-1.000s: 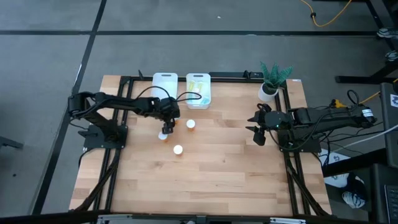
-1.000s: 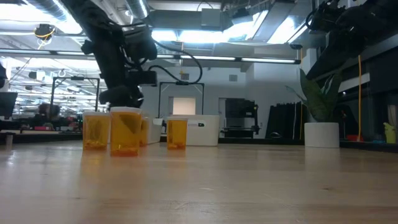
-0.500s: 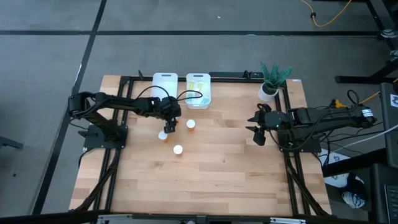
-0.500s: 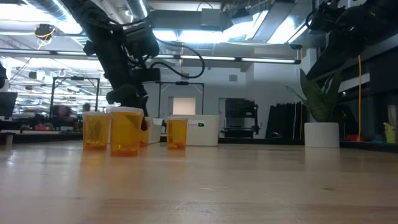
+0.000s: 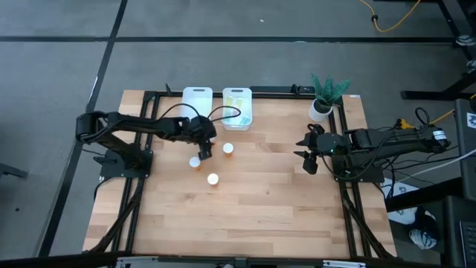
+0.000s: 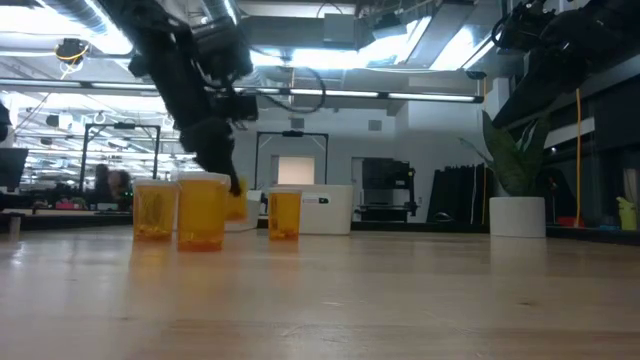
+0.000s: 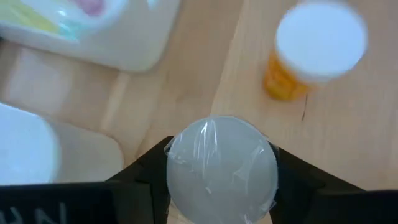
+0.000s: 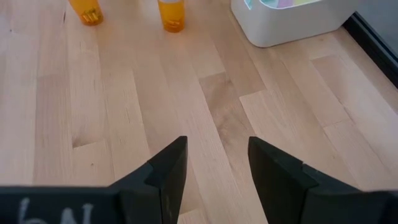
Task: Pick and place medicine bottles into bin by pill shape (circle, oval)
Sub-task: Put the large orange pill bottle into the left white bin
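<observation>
My left gripper is shut on an orange medicine bottle with a white cap, just above the table and near the bins. It also shows in the low view. Three more orange, white-capped bottles stand upright on their bases: one beside the gripper, one nearer the front, and one to the right, which also shows in the left wrist view. My right gripper is open and empty at the table's right side. My left gripper pinches the orange bottle between its two fingers, one on each side of the bottle just under the white cap's rim. The fingers come from above, pointing down. The bottle hangs upright, its base clear of the table.
Two white bins stand side by side at the table's far edge: a left one and a right one holding pale bottles. A white pot with a green plant stands at the far right. Bare wood lies in front of the bottles.
My left gripper has risen a little with the orange bottle. The bottle stood on the table behind the front bottles and is now lifted clear, still upright. The other bottles and my right arm have kept still.
</observation>
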Robot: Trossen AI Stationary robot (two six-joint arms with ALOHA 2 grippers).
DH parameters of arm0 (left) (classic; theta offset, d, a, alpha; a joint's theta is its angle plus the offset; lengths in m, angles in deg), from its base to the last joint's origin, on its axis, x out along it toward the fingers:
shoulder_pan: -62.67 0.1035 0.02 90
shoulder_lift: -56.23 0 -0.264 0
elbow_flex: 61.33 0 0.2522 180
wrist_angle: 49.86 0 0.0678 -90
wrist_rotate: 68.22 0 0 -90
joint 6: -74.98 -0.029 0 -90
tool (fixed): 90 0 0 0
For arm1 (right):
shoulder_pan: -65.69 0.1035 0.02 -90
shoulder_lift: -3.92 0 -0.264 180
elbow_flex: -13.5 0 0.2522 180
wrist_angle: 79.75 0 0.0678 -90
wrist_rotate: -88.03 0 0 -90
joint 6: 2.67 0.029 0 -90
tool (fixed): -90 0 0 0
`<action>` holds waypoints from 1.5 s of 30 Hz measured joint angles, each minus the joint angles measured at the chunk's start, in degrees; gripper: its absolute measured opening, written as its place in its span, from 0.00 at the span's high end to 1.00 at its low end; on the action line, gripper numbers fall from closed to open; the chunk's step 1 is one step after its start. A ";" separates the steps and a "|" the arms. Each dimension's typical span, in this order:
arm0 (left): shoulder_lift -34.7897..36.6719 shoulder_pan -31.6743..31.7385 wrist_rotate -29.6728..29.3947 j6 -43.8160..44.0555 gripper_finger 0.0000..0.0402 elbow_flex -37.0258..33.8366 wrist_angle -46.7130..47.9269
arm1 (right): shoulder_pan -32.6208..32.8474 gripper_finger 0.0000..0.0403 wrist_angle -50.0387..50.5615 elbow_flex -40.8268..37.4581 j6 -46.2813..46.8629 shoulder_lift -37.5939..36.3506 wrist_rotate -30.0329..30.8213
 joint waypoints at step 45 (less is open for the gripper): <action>-14.75 34.30 -0.18 -3.16 0.31 17.21 3.55 | 0.01 0.57 -0.14 0.04 -0.27 0.22 0.00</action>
